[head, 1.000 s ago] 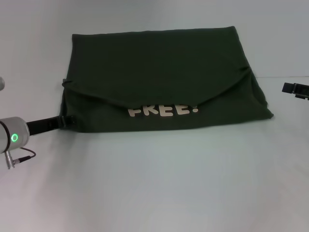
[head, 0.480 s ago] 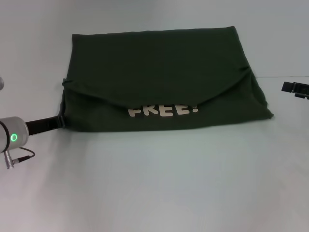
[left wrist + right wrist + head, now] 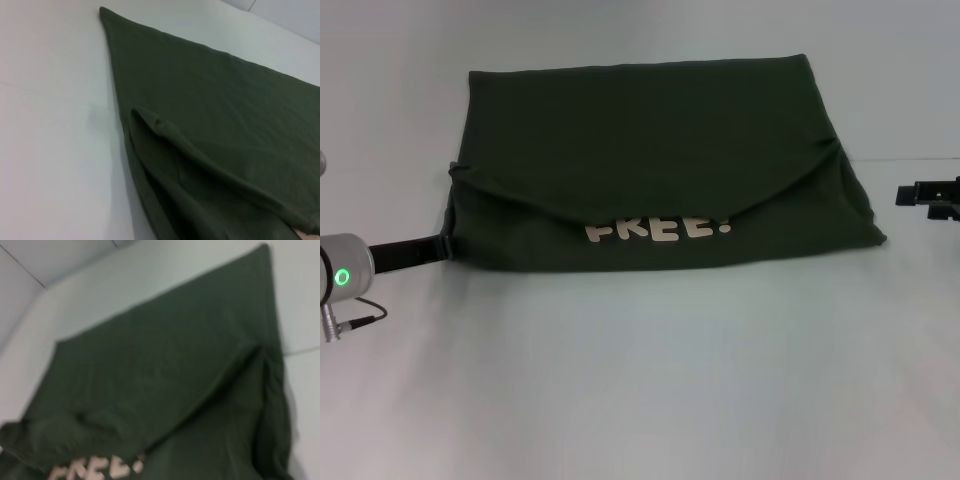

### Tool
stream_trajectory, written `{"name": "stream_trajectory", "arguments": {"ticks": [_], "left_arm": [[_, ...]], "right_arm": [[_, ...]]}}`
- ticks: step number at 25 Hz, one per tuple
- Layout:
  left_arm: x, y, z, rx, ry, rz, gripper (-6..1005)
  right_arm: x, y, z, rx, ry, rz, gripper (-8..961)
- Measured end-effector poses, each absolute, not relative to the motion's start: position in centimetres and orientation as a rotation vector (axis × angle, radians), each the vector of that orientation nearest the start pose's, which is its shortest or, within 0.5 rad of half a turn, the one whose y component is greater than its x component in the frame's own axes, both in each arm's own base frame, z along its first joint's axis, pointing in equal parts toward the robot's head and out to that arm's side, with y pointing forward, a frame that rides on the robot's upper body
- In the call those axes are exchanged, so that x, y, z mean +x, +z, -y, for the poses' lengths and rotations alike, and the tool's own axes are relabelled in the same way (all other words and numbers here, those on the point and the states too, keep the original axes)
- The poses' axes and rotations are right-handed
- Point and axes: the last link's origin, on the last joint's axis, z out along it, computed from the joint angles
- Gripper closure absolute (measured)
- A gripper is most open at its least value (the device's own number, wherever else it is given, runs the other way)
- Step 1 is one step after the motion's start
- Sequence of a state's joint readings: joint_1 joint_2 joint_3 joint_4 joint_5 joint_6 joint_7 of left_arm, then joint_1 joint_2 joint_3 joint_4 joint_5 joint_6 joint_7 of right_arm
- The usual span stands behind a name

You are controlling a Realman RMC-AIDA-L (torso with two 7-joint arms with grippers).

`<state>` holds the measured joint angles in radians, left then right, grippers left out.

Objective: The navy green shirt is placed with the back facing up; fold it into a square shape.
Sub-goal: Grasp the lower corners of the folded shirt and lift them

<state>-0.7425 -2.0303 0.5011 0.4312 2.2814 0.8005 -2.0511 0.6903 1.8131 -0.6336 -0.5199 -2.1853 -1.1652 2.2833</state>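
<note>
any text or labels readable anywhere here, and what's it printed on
"FREE!" in pale block letters on the navy green shirt, near its front edge; the overlapping fold hides the tops of the letters.
The right wrist view shows the same print, blurred and cut off, reading about "FREE".
No other words, numbers or labels show. The green ring light on the left arm is a sign, not text.

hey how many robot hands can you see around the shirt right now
2. The left hand sits at the near left corner of the navy green shirt. The right hand is off its right edge, clear of the fabric, partly cut off by the head view's border.
</note>
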Motion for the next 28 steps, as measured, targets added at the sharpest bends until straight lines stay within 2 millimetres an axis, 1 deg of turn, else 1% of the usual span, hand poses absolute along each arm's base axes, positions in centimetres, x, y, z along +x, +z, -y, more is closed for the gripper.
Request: {"name": "stream_trajectory", "arguments": {"ticks": [5,9,10,11,17,21,28], "left_arm": [[-31.4,1.2,-42.4,-1.911,-0.424,1.438,956],[-31.4,1.3,-42.4,-1.914,-0.425,1.436,956],[-31.4,1.3,-42.4,-1.914,-0.424,1.435,956],[-31.3,1.3,-42.4,-1.915,-0.425,1.435,956],[-31.2,1.3,-42.5,-1.917,-0.426,1.432,956],[-31.2,1.3,-42.5,-1.917,-0.426,1.432,957],[-31.3,1.2,-42.4,-1.913,-0.431,1.438,957]], "right_arm": [[30.3,10.3,-43.0,-2.016,0.343,-1.573,244],[29.5,9.6,-43.9,-2.042,0.235,-1.521,252],[29.3,9.2,-44.4,-2.040,0.184,-1.481,254],[29.3,9.2,-44.4,-2.040,0.184,-1.481,257],[28.7,7.7,-45.4,-2.040,0.127,-1.381,272],[28.6,6.6,-45.7,-2.039,0.115,-1.337,282],[28.9,3.7,-45.9,-2.031,0.086,-1.255,300]]}}
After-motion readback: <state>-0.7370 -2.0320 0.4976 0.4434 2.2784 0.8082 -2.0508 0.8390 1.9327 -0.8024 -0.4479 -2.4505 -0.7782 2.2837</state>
